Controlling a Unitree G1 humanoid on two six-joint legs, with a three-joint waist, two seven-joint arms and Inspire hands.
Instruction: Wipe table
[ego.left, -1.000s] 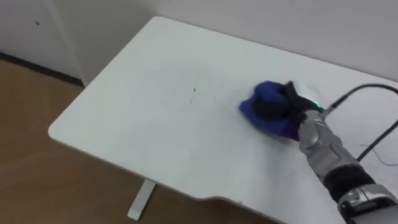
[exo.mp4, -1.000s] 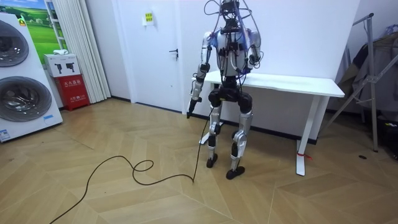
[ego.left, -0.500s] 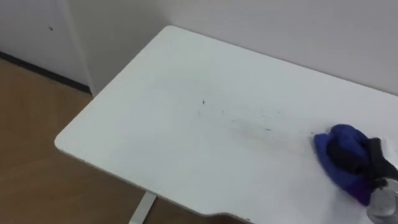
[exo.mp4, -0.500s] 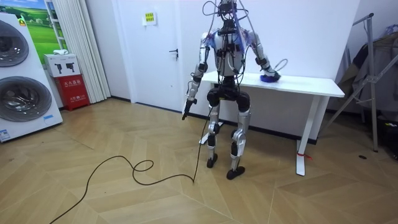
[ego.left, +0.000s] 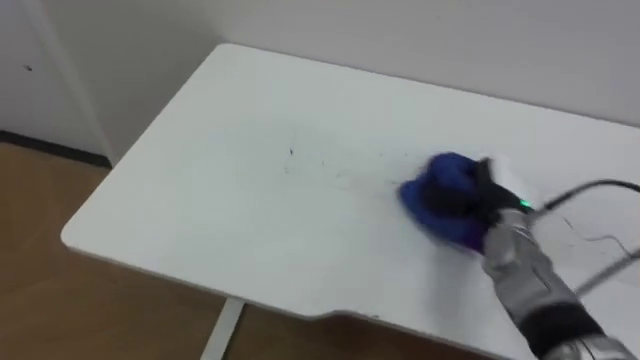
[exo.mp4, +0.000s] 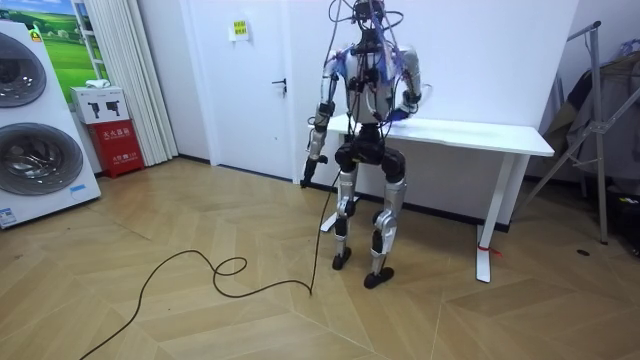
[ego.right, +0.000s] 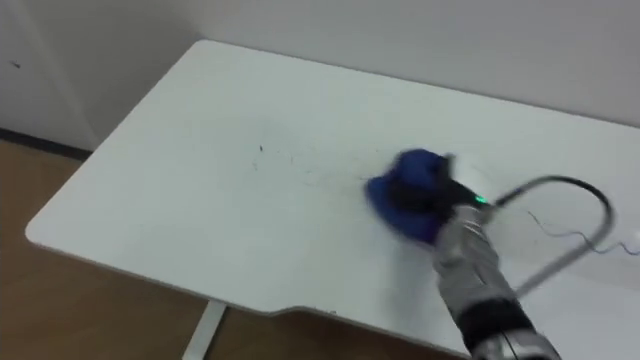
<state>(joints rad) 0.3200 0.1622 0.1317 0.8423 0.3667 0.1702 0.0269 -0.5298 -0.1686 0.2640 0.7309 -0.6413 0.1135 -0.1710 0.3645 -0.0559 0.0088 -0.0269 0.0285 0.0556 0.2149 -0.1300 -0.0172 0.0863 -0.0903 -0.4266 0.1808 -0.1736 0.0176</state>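
Note:
A blue cloth (ego.left: 438, 192) lies bunched on the white table (ego.left: 230, 220), right of the middle. My right hand (ego.left: 472, 198) rests on top of it, dark fingers curled into the cloth, with the forearm coming in from the lower right. The same cloth (ego.right: 402, 190) and right hand (ego.right: 428, 198) appear in the right eye view. Small dark specks (ego.left: 291, 153) and faint smears mark the tabletop left of the cloth. In the room view I stand upright at the table's (exo.mp4: 500, 136) end on the room view's left, and my left hand (exo.mp4: 309, 172) hangs by my side.
The table stands against a white wall, with its left corner and front edge over wooden floor (ego.left: 60, 300). Two washing machines (exo.mp4: 35, 120) and a red box (exo.mp4: 118, 145) are at the room view's left, a door (exo.mp4: 250, 80) behind, and a rack (exo.mp4: 600, 120) at the right.
Half a second ago the right hand and cloth were far out at the table's right; they have swept back left toward the middle. The eye view has also shifted.

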